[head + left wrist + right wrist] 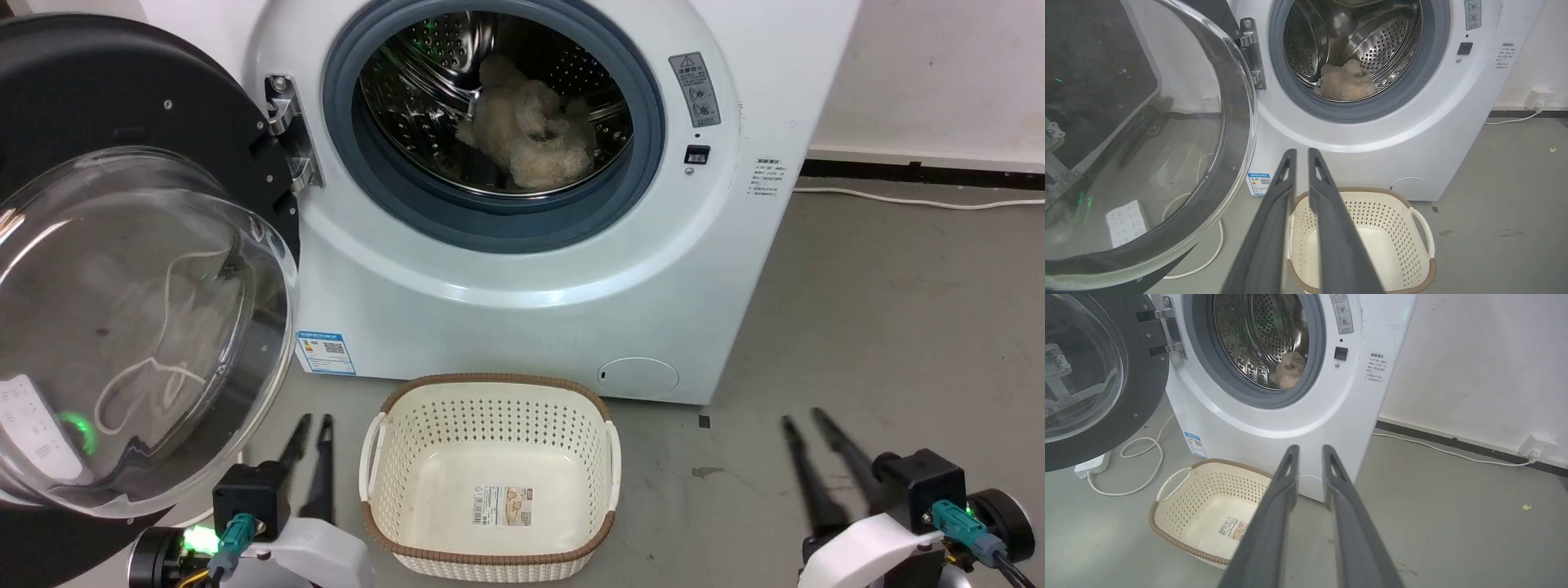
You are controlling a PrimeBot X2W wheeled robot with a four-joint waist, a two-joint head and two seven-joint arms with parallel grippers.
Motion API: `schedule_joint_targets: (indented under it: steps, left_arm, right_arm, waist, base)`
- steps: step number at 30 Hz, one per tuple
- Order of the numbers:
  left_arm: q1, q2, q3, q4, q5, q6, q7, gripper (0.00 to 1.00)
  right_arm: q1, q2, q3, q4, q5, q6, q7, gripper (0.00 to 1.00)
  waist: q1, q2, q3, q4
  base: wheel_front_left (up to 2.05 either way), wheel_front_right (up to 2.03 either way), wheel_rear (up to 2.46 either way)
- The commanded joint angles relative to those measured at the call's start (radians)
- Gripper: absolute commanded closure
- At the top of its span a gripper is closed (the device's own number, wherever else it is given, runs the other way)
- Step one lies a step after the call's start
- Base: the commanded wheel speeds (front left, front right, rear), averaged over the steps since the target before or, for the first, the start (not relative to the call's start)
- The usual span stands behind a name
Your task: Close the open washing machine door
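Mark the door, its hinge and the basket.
washing machine door (pixel 90 82), head view, black rim.
hinge (pixel 286 124), head view, metal bracket.
basket (pixel 490 379), head view, brown far rim.

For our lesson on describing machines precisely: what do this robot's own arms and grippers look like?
The left gripper and the right gripper each have two long, slim dark grey fingers, slotted near the tips, on a black box-shaped body. A teal connector with a cable plugs in beside each, the forearm shells are white, and a green light glows at the left wrist.
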Motion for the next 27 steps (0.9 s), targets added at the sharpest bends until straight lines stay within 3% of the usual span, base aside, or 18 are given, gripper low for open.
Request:
schedule_joint_targets:
  steps: [1, 14, 27]
  left_arm:
    - [0.000, 0.000, -0.001, 0.000, 0.000, 0.000, 0.000, 0.00]
    - [-0.003, 0.003, -0.023, 0.004, 0.004, 0.008, -0.025, 0.00]
    - [0.002, 0.016, -0.054, 0.007, 0.005, 0.016, -0.053, 0.00]
  right_arm:
    - [0.000, 0.000, -0.001, 0.000, 0.000, 0.000, 0.000, 0.00]
    - [0.012, -0.008, -0.011, -0.002, 0.018, 0.000, -0.025, 0.00]
    - [0.031, -0.007, -0.019, -0.006, 0.008, 0.000, -0.053, 0.00]
  waist:
    - [0.0000, -0.0001, 0.000, 0.000]
    - [0.0000, -0.0001, -0.002, 0.011]
    - [0.0000, -0.0001, -0.013, 0.080]
  base:
    - [0.00, 0.00, 0.00]
    - [0.00, 0.00, 0.00]
    - [0.00, 0.00, 0.00]
